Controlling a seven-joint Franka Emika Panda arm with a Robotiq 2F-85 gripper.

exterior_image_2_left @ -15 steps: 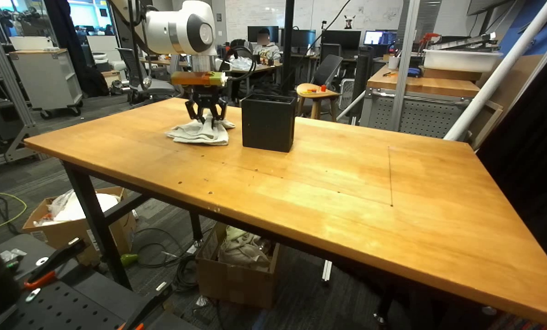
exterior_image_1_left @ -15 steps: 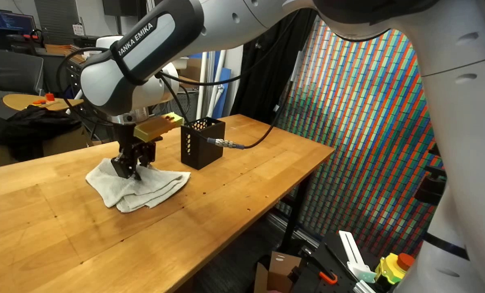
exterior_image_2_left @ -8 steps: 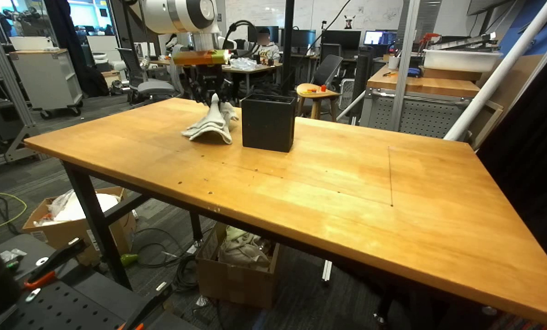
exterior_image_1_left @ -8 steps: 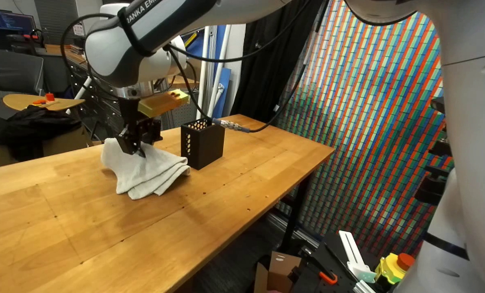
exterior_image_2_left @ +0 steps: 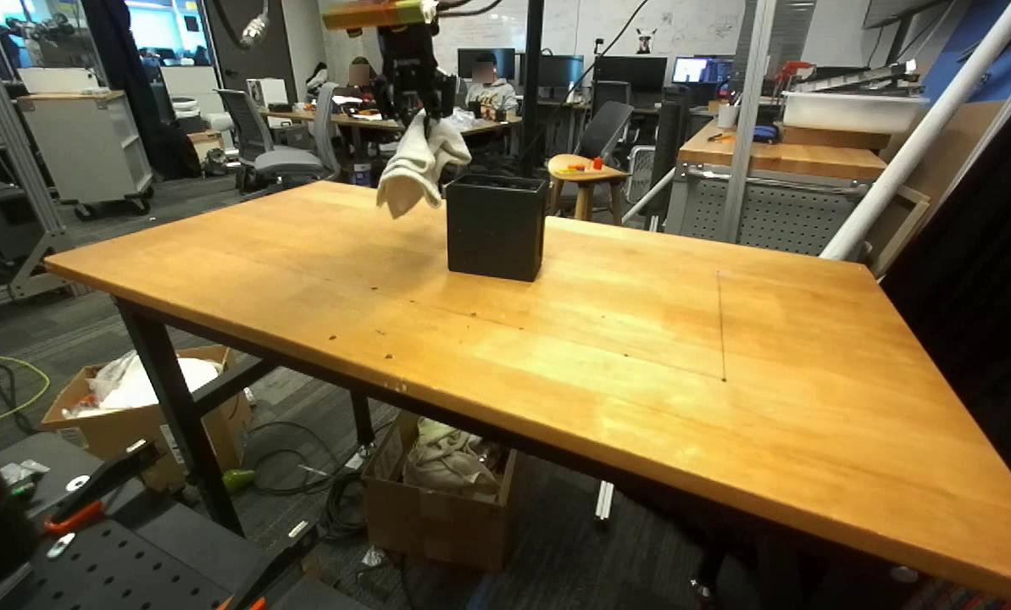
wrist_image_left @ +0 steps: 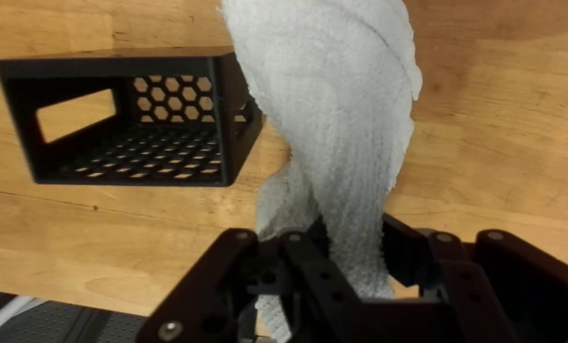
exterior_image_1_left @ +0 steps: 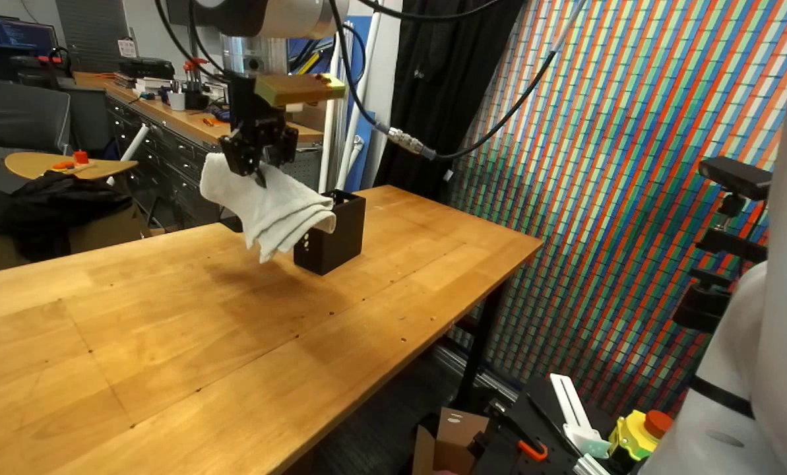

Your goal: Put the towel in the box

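Note:
The pale grey-white towel [exterior_image_1_left: 271, 204] hangs in the air above the table, bunched at its pinched part, in both exterior views [exterior_image_2_left: 419, 174]. My gripper [exterior_image_1_left: 261, 173] is shut on it; in the wrist view [wrist_image_left: 355, 238] the towel [wrist_image_left: 336, 95] passes between the two black fingers. The black open-topped box [exterior_image_1_left: 340, 237] stands upright on the table beside the hanging towel, and it also shows in an exterior view [exterior_image_2_left: 495, 229]. In the wrist view the box [wrist_image_left: 107, 66] lies left of the towel, with honeycomb holes in its walls and nothing visible inside.
The wooden table [exterior_image_1_left: 136, 369] carries the box. A cable with a metal connector [exterior_image_1_left: 406, 140] hangs from the arm. Behind the table are a wooden stool [exterior_image_2_left: 586, 167] and a long workbench [exterior_image_1_left: 188, 122]. A cardboard box with cloth [exterior_image_2_left: 437, 525] stands under the table edge.
My gripper has closed on the towel, lifted it off the table and carried it up and towards the box. The box has not moved.

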